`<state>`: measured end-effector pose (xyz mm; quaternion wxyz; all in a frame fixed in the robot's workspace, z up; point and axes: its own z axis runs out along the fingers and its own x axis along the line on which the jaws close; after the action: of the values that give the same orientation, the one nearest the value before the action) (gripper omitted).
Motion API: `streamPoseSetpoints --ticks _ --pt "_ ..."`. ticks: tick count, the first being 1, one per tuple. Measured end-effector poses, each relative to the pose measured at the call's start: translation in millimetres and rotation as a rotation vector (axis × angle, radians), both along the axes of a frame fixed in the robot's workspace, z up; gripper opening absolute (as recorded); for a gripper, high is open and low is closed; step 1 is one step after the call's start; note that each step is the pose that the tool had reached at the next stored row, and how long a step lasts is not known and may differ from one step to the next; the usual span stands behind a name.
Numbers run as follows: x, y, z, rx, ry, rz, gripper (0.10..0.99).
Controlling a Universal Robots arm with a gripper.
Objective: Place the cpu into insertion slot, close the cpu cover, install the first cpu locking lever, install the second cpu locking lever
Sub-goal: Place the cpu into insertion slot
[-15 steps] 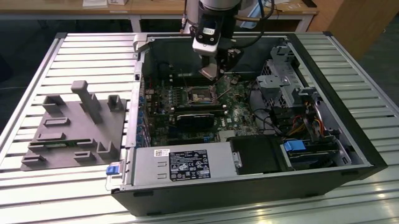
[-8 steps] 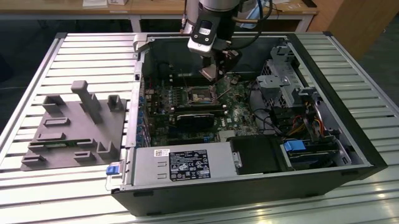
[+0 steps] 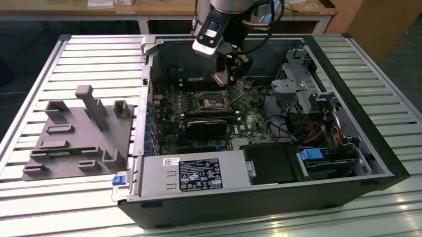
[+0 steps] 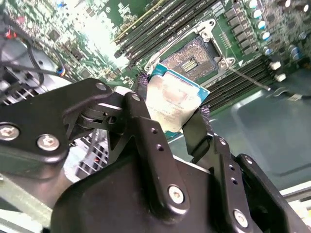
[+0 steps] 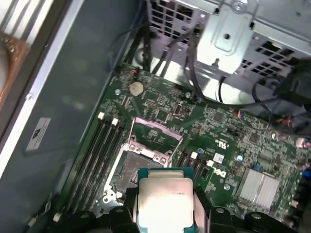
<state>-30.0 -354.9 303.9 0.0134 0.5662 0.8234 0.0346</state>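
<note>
My gripper (image 4: 171, 103) is shut on the cpu (image 4: 175, 97), a flat square chip with a silvery top and a blue-green edge, held by two opposite sides between the black fingers (image 4: 141, 114). In the first wrist view the cpu (image 5: 164, 200) hangs just short of the insertion slot (image 5: 138, 167), whose dark centre lies bare. The cpu cover (image 5: 156, 138) stands swung up at the slot's far side. A thin locking lever (image 4: 248, 77) juts out beside the insertion slot (image 4: 190, 59). In the exterior view the gripper (image 3: 224, 83) hovers above the insertion slot (image 3: 211, 101) inside the open computer case.
Long black memory slots (image 5: 99, 155) run beside the socket. A metal drive cage (image 3: 300, 91) and cables stand at the exterior view's right, with the power supply (image 3: 191, 175) at the case front. A grey parts fixture (image 3: 79, 133) lies on the slatted table (image 3: 86, 49).
</note>
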Motion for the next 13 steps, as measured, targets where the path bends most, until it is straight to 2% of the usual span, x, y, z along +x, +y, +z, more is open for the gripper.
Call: streamPoseSetpoints --ticks 11,13 --pt "0.0 0.0 -5.1 0.000 0.0000 -0.199 0.537" --pt "-0.6 0.2 -6.6 0.000 0.0001 -0.221 0.537"
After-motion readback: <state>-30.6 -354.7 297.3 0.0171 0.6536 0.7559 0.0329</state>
